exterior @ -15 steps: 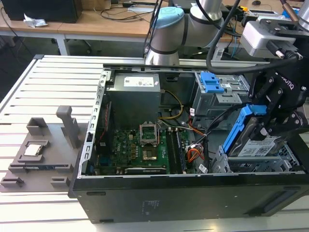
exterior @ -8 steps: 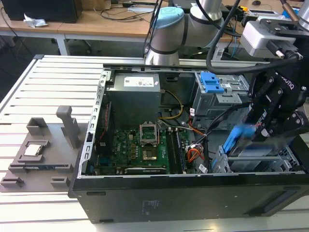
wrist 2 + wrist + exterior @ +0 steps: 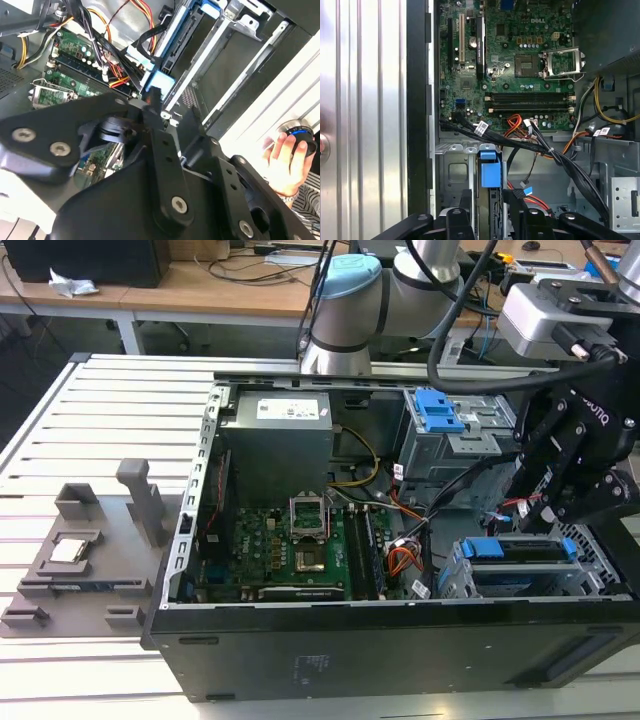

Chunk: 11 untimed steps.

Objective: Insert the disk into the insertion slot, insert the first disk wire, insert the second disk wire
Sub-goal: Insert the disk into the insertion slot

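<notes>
- Step in hand, as judged: insertion of the disk (image 3: 520, 550), at or close to its end; neither wire step begun, by the look of it.
- Disk position: flat in the insertion slot (image 3: 452, 578), at the exterior view's right of the open case (image 3: 350, 660) on the slatted worktop (image 3: 100, 420), blue carrier edge level along the bay's top.
- Released pincer (image 3: 491, 197): fingers (image 3: 466, 205) spread to either side of the carrier's blue end, a gap on each side in the first wrist view; hovering just above the bay in the exterior view.
- Loose blue plug (image 3: 527, 190) beside red leads, just beside the disk, joined to nothing visible; black cable bundle (image 3: 545, 150) draped between bay and motherboard (image 3: 520, 65).
- Called for next, as a judgement: a check for full seating of the carrier, then a narrow grip on so small a plug, square to the disk's socket (hidden in every view), along a path clear of the bundle.
- Person's hand (image 3: 287, 160) on a round knob beside the case, in the second wrist view.
</notes>
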Available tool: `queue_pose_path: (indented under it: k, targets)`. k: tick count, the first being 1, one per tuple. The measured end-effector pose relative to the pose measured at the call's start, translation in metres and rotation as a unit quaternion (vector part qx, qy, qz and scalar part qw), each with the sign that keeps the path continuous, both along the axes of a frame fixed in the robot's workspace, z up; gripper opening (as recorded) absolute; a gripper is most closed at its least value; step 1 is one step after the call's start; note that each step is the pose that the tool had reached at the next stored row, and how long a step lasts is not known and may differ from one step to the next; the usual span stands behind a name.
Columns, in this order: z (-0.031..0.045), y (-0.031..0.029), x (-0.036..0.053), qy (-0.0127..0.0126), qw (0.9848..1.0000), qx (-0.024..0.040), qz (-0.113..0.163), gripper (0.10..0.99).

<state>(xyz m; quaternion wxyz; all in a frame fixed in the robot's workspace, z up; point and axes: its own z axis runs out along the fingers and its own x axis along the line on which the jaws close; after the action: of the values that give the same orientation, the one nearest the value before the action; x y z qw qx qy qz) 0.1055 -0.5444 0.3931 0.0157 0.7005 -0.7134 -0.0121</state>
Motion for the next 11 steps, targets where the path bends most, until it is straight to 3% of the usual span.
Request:
queue_pose_path:
  k: [1, 4, 5, 7, 11]
  targets:
    - [0.0, 0.0, 0.0, 0.0, 1.0, -0.0001, 0.0, 0.42]
    - [0.0, 0.0, 0.0, 0.0, 1.0, -0.0003, 0.0, 0.231]
    - [0.0, 0.0, 0.0, 0.0, 1.0, -0.0003, 0.0, 0.231]
    - [0.0, 0.0, 0.0, 0.0, 1.0, -0.0005, 0.0, 0.106]
    - [0.0, 0.0, 0.0, 0.0, 1.0, -0.0008, 0.0, 0.106]
